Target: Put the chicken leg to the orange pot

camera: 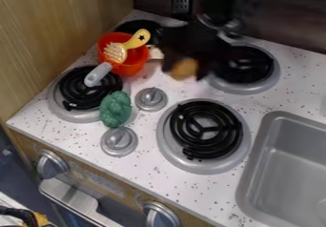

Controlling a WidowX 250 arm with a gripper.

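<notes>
Probably mid-carry: chicken leg [185, 69] at the end effector [185, 66] (can't tell how open, or if it's truly gripping). Next, I'd line up over the orange pot [132, 67], dodging that brush [115, 53].

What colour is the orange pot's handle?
The handle is light grey, seen best in the camera view.
</notes>
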